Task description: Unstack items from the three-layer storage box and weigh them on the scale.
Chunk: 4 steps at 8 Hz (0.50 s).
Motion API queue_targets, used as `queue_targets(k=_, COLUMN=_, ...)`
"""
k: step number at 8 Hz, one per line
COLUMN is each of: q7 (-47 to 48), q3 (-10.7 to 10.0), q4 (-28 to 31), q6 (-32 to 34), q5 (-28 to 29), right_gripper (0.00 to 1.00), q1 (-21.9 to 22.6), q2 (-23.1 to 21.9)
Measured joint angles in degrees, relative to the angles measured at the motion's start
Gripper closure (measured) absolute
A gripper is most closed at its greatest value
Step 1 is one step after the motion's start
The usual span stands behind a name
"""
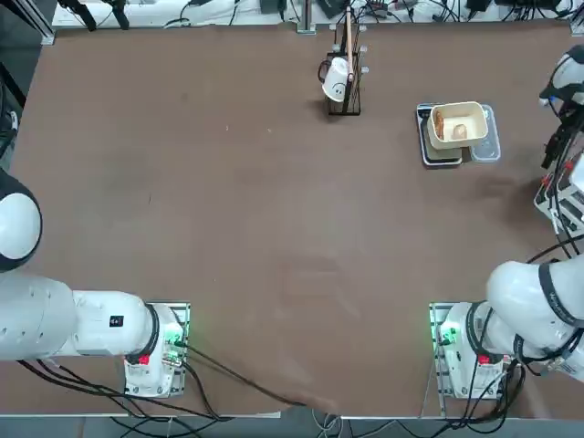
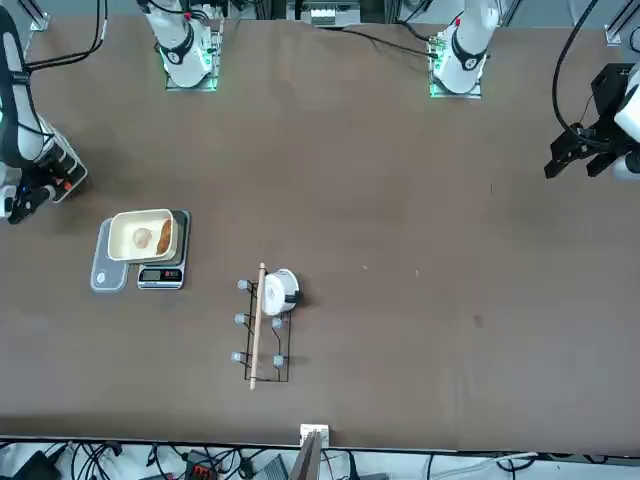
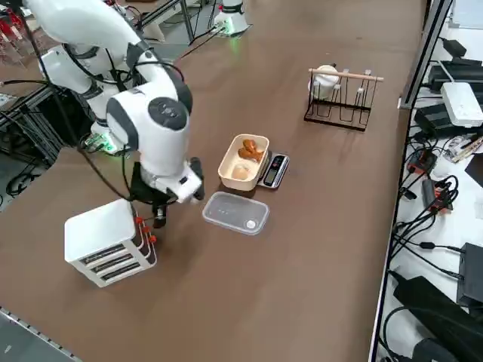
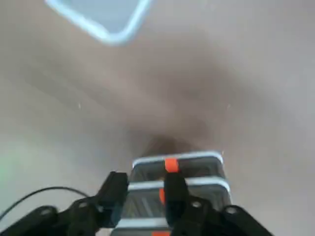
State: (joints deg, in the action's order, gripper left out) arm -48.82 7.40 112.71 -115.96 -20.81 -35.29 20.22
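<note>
Cream plastic marks the middle of the job: a rectangular tub [image 3: 244, 161] sits on the scale [image 3: 273, 170], and two bread-coloured items [image 3: 246, 160] lie inside it, one darker and knobbly, one paler and round. A clear tray [image 3: 235, 213] lies on the table just beside the tub, on the side toward the storage box. By the look of it, part of the weighing is already set up, since food rests over the scale.

White and tiered, the storage box [image 3: 108, 240] stands near the table's edge on the robot's right, its three drawers showing orange-red handles. The right gripper [image 4: 143, 194] hangs close in front of those drawers, at the level of the handles. Its jaws stand a little apart with nothing held between them; one finger sits in line with an orange handle but has not closed on it.

What seems left is to pull a drawer, lift out whatever remains and carry it to the scale. Whether the drawers hold more cannot be told.
</note>
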Motion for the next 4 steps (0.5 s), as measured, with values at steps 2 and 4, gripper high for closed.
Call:
queue_targets(k=2, q7=4.39, q3=0.15, q4=-0.17, q6=-0.83, q5=-7.26, right_gripper=0.36, q1=2.10, q2=1.83)
queue_targets(k=4, q7=4.83, q3=-0.34, q4=0.28, q6=-4.64, q5=-10.82, right_gripper=0.42, q1=1.42, q2=5.47)
